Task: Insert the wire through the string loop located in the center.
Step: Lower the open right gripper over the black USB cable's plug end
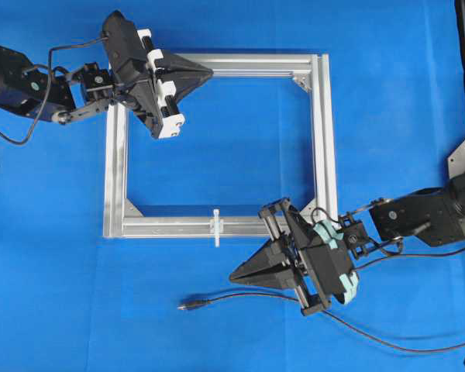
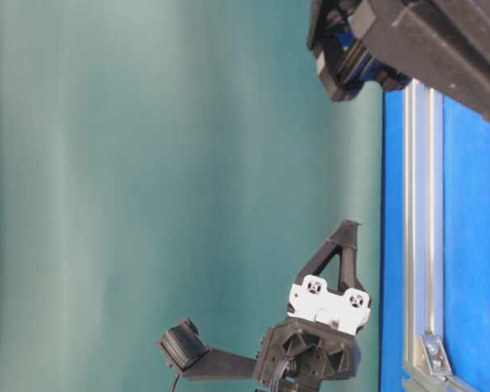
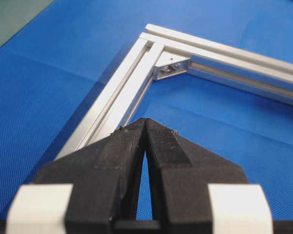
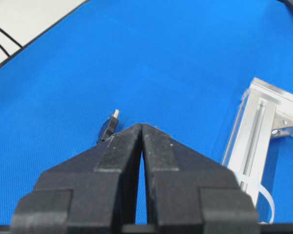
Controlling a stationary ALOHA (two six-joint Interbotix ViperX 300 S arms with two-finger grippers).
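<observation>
while both arms hung idle above the blue bench [image 1: 54, 310], the items stood as follows.

item: the wire [image 1: 240, 294]. thin, black, lying loose on the bench just outside the frame's near bar, its plug tip [image 1: 187, 306] pointing toward the overhead view's left. untouched. judged light and limp; it would sag if taken far back, so a hold just behind the plug looked best, leaving a short stiff lead.

item: the string loop [image 1: 215, 228]. small, pale, fixed at the middle of the near bar of the aluminium frame [image 1: 324, 132]. judged soft and easily pushed aside. nothing threaded yet.

item: right end effector [image 1: 236, 275]. fingers pressed together, holding nothing, hovering close above the wire, plug just ahead in the wrist view [image 4: 109, 126].

item: left end effector [image 1: 209, 74]. fingers likewise together and empty, over the frame's far bar, well apart from loop and wire.
</observation>
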